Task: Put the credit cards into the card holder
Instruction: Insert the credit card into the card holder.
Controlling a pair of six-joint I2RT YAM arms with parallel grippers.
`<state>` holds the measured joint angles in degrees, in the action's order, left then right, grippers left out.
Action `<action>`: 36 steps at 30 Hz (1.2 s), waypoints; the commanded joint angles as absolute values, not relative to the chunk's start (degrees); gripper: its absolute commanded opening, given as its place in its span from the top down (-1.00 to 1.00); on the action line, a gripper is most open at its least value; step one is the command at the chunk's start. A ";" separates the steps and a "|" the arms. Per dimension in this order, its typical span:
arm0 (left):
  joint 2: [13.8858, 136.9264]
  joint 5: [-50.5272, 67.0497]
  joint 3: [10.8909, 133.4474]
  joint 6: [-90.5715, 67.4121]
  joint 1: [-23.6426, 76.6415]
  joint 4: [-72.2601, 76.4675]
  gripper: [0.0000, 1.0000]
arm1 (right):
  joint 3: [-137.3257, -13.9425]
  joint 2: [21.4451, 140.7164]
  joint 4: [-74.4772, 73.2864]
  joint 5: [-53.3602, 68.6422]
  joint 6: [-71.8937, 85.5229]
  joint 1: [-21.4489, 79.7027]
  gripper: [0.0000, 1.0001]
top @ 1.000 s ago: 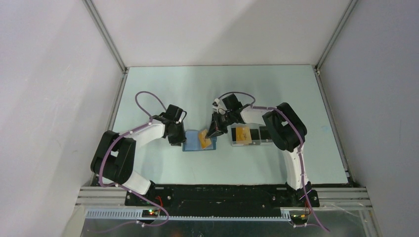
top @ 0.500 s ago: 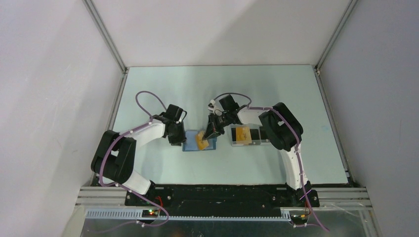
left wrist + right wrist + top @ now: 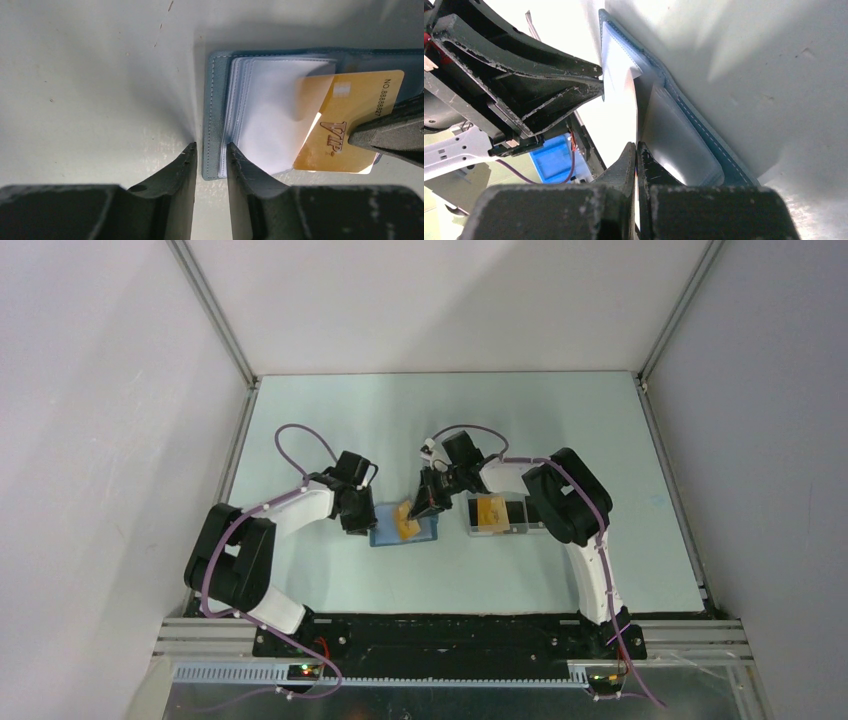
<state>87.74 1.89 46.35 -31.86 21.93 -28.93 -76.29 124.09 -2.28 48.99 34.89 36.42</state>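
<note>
Mid-table: one blue card holder (image 3: 385, 537) lying open, left gripper (image 3: 211, 150) part open around its left edge; one yellow card (image 3: 350, 125), right gripper (image 3: 425, 508) pinching it over the pockets. Pale green tabletop (image 3: 400, 420); white walls (image 3: 100, 390) enclosing.

**Non-Task Items in the Work Cell**

The table (image 3: 400, 410) has a pale, matte surface. The left wrist view shows a few small dark specks on it. A clear plastic compartmented tray (image 3: 497, 533) lies flat on the table, right of centre. White wall panels (image 3: 100, 390) enclose the left, rear and right sides and are joined by aluminium frame rails (image 3: 214, 312). A black base plate (image 3: 450, 636) spans the near edge, with a slotted cable duct (image 3: 400, 674) just below it.
</note>
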 commanded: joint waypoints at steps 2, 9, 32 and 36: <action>89.40 2.00 46.50 -30.43 21.80 -28.89 0.35 | -75.96 122.88 2.23 44.27 34.41 36.71 1.00; 89.52 2.11 46.49 -30.40 21.80 -28.86 0.36 | -74.13 122.66 5.61 43.69 36.79 36.45 1.00; 90.12 1.68 46.58 -30.07 21.80 -29.01 0.40 | -73.21 119.56 2.02 45.26 32.69 35.28 1.00; 90.17 2.12 46.75 -30.22 21.82 -29.04 0.41 | -73.17 120.89 3.43 45.24 33.80 35.63 1.00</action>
